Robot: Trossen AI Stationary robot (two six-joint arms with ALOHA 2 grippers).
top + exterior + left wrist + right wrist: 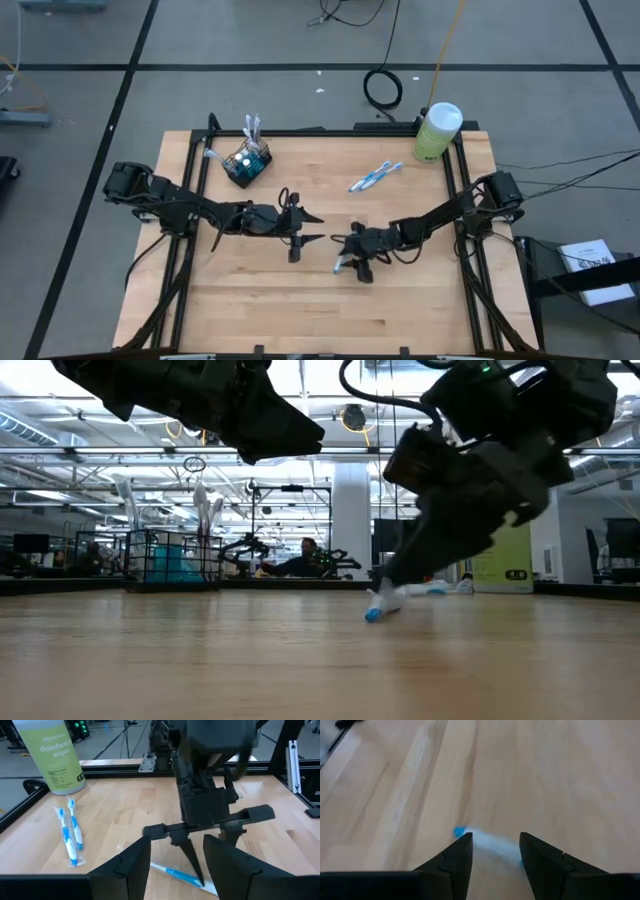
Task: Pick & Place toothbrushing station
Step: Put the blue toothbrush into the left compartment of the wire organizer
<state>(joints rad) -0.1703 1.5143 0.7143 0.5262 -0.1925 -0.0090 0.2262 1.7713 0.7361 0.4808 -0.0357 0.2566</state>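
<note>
Lying flat on the pale wooden table (250,290), near its middle, a slim blue-and-white toothbrush (383,603) sits between the tips of the right gripper (350,262). That gripper's two dark fingers (454,860) stand apart on either side of the brush, pointing down at the boards, and the brush's blue end pokes out past them; whether the fingers touch it cannot be told. In the left wrist view the same brush shows under the right gripper's spread fingers.

Facing it from the other side, the left gripper (310,228) hovers above the table with its fingers parted and nothing between them.

Towards the far left corner stands the small dark wire-mesh cup holder (247,162), upright, with a few toothbrushes (252,128) sticking out of its top. Two more blue-and-white toothbrushes (374,177) lie side by side on the wood, well apart from the holder, a little right of the middle on the table's far half. Just beyond them, at the table's edge, stands a pale green canister of disinfecting wipes with a white lid (437,131).
</note>
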